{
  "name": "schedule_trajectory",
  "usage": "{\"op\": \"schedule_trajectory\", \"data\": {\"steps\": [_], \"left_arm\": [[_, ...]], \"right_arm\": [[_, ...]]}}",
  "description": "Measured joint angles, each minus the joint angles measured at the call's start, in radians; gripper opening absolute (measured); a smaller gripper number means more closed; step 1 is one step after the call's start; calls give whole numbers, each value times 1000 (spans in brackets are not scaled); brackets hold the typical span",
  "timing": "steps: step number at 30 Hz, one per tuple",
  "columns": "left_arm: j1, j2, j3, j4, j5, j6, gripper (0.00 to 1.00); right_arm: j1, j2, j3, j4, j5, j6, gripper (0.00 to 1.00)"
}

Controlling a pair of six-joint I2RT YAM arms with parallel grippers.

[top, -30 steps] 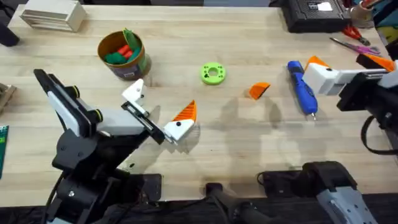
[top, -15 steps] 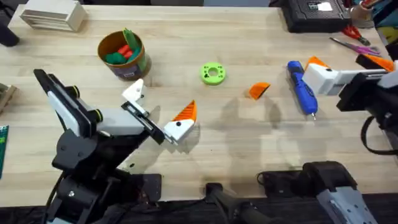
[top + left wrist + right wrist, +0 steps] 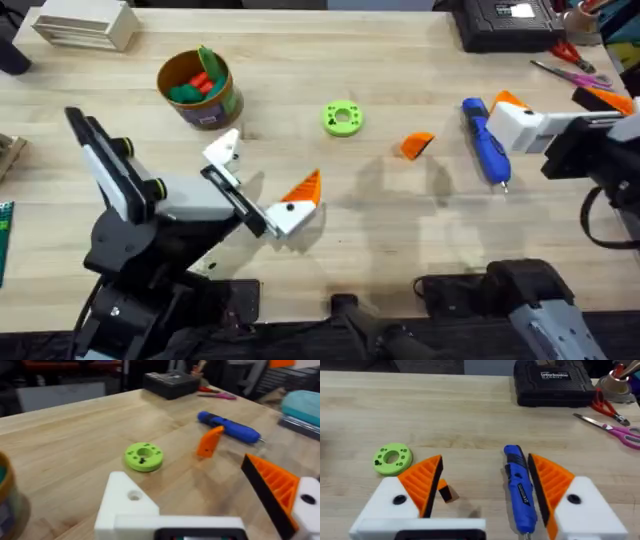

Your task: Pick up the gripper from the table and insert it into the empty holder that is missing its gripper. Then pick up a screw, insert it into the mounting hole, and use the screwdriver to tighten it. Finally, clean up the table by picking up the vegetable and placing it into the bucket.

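left gripper [image 3: 262, 180]: closest to the near edge, over the left half of the tabletop. Fingers spread wide, nothing in between. One finger has its orange ribbed pad, the other is just the bare white holder [image 3: 222, 152] with an open screw hole (easy to see in the left wrist view [image 3: 131, 505]).

right gripper [image 3: 548, 110]: over by the right edge, spread wide too, both orange pads [image 3: 422, 482] on, gripping nothing. It hangs right by the screwdriver.

gripper [image 3: 416, 145]: the loose orange piece, lying on the wood a bit right of the middle, between the green ring and the screwdriver, touching neither. Also shows at [image 3: 209, 442].

screwdriver [image 3: 487, 143]: blue handle, lying flat on the right side of the tabletop, metal tip pointing at the near edge. In the right wrist view [image 3: 520, 490] it sits between that arm's pads.

green ring [image 3: 342, 118]: roughly mid-table, on its own.

bucket [image 3: 198, 88]: left side, toward the far edge, upright, with green and red-orange toy pieces inside.

vegetable: can't tell which piece it is, honestly.

scissors [image 3: 570, 72]: pink handles, far right corner.

black case [image 3: 553, 382]: far edge, right side.
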Motion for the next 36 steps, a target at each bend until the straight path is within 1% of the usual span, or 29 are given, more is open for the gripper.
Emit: {"op": "schedule_trajectory", "data": {"steps": [5, 8, 13, 17, 19, 22, 26, 27, 28, 32, 36], "left_arm": [[0, 0, 0, -2, 143, 0, 987], [0, 0, 0, -3, 198, 0, 987], [0, 0, 0, -10, 250, 0, 987], [0, 0, 0, -11, 260, 0, 987], [0, 0, 0, -11, 262, 0, 987], [0, 0, 0, -11, 264, 0, 987], [0, 0, 0, -11, 265, 0, 987], [0, 0, 0, -11, 265, 0, 987], [0, 0, 0, -11, 265, 1, 987], [0, 0, 0, -11, 266, 0, 987], [0, 0, 0, -11, 266, 0, 987]], "right_arm": [[0, 0, 0, 0, 0, 0, 990], [0, 0, 0, 0, 0, 0, 990], [0, 0, 0, 0, 0, 9, 988], [0, 7, 0, 1, -18, 29, 990], [0, 33, 1, 0, -58, 31, 990], [1, 120, 25, -50, -132, 19, 990], [35, 282, 107, -200, -177, -27, 990], [76, 408, 172, -287, -180, -75, 990], [91, 451, 191, -305, -175, -85, 990], [136, 596, 239, -306, -161, -112, 990], [159, 712, 250, -259, -157, -123, 990]]}}
